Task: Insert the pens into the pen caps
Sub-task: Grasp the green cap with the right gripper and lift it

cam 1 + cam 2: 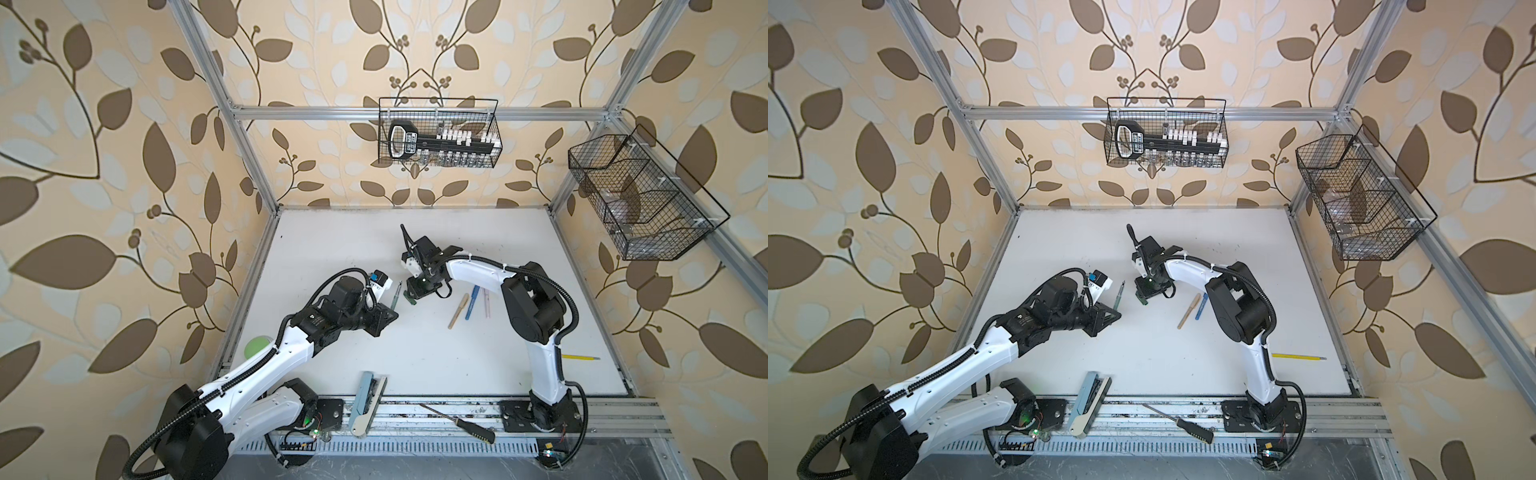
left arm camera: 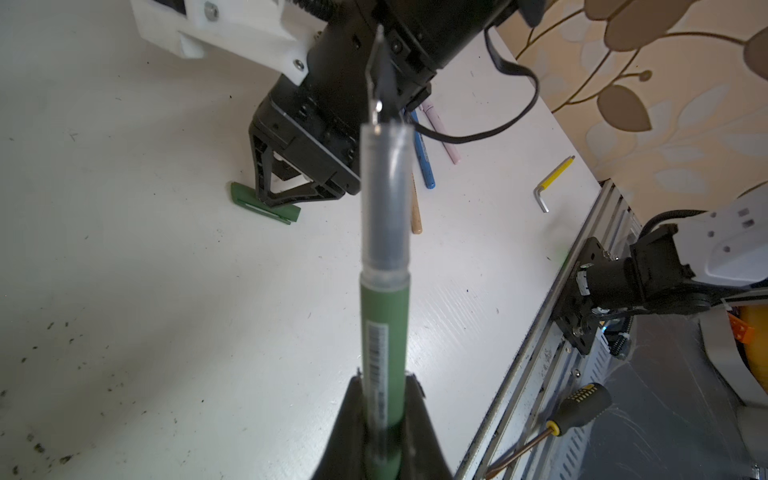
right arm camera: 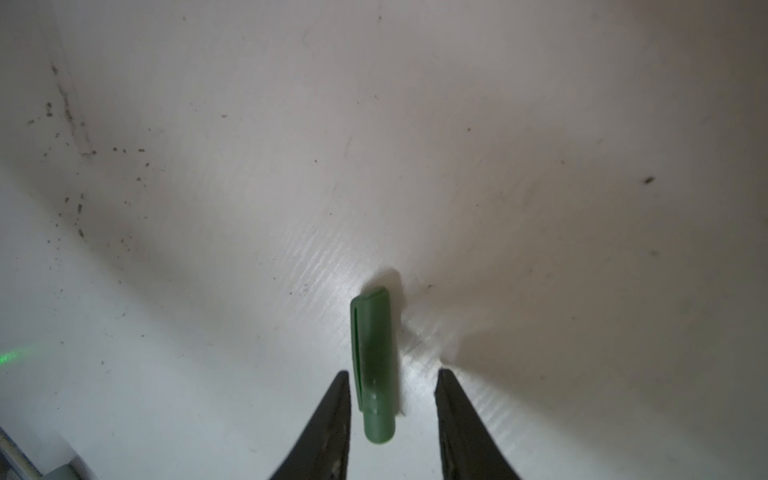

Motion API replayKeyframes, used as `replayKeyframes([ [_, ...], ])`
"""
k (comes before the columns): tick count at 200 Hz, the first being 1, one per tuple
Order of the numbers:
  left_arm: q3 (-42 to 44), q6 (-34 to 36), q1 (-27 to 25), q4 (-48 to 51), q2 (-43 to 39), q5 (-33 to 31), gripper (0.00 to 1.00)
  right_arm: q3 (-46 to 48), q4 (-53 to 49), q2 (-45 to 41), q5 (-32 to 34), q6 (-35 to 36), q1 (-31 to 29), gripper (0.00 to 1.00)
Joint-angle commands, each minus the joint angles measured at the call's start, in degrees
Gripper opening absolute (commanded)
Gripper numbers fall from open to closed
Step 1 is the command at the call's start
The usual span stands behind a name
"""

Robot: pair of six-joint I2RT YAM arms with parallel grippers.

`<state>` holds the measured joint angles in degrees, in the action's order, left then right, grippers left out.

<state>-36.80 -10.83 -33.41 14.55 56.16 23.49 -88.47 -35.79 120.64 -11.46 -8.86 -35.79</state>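
My left gripper is shut on the dark green pen. Its clear front section and dark tip point towards the right arm. In both top views this pen stands up from the left gripper, above the white table. The dark green pen cap lies flat on the table between the open fingers of my right gripper, close to one finger. That cap shows just under the right gripper. Tan, blue and pale pink pens lie side by side further right.
A yellow hex key lies by the right arm's base. A black-handled screwdriver and a pale blue-grey case rest on the front rail. A green ball sits at the left edge. Wire baskets hang on the walls.
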Motion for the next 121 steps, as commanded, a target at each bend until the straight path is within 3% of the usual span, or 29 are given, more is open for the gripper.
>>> replayKeyframes([
  [1, 0.75, -0.13, -0.28, 0.66, -2.46, -1.54, 0.03, -2.39, -2.04, 1.59, -1.15, 2.28, -0.54, 0.35],
  [54, 1.90, -1.12, -0.27, 1.36, -6.03, -3.68, 0.04, -3.59, -2.77, 3.92, 0.22, 2.26, -1.07, 0.30],
  [121, 2.09, -1.59, -0.28, 1.34, -5.80, -4.07, 0.05, -2.08, -0.65, 3.57, -2.14, -1.36, -0.02, 0.16],
])
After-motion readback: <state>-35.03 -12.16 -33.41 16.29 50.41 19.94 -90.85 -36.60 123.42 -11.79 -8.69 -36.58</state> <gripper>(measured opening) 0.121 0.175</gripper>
